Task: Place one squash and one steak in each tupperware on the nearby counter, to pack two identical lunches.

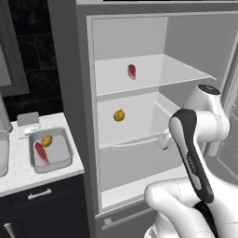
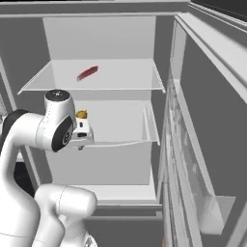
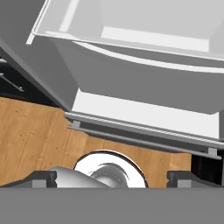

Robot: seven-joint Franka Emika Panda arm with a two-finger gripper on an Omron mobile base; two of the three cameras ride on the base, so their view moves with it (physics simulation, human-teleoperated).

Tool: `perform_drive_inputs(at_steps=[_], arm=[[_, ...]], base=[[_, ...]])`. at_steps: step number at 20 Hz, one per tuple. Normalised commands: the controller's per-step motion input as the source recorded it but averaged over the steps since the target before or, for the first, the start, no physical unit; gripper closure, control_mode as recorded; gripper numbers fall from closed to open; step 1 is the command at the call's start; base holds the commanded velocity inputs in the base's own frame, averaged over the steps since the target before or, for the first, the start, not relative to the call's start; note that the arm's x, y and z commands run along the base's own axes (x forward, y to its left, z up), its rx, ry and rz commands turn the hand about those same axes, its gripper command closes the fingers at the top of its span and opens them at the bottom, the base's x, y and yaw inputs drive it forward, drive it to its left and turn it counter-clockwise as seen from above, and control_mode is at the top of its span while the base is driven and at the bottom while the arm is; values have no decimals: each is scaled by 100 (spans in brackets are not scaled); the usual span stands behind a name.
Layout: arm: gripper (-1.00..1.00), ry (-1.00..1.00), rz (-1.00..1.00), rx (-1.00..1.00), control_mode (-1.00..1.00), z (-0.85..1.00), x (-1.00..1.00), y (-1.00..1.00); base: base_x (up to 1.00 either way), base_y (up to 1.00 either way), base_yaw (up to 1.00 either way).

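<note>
The white arm (image 1: 195,153) rises closest to the cameras, at about 4 o'clock in the left base view, standing before the open fridge (image 1: 139,116). Its hand (image 3: 112,179) is released, the two dark fingertips (image 3: 43,178) set wide apart with nothing between them; the hand view looks down on the fridge's lower drawer front and the wooden floor (image 3: 30,135). Inside the fridge, one steak (image 1: 132,71) lies on the upper shelf at 12 o'clock, and one squash (image 1: 119,115) sits on the shelf below it, well apart from the hand. On the counter (image 1: 18,174) at 9 o'clock, a tupperware (image 1: 50,149) holds a second squash (image 1: 46,140) and a second steak (image 1: 41,152), lying just beside each other.
</note>
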Motion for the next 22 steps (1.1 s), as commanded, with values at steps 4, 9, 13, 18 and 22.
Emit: perform_drive_inputs(at_steps=[4, 9, 13, 18, 22], arm=[[-100, 0, 0, 0, 100, 0, 0, 0], [-100, 0, 0, 0, 100, 0, 0, 0], [-100, -30, 12, 14, -100, -14, 11, 0], [-100, -60, 24, 19, -100, -6, 44, 8], [-100, -30, 9, 4, -100, 8, 84, 24]], base=[[31, 0, 2], [1, 0, 0], [1, 0, 0], [0, 0, 0], [0, 0, 0]])
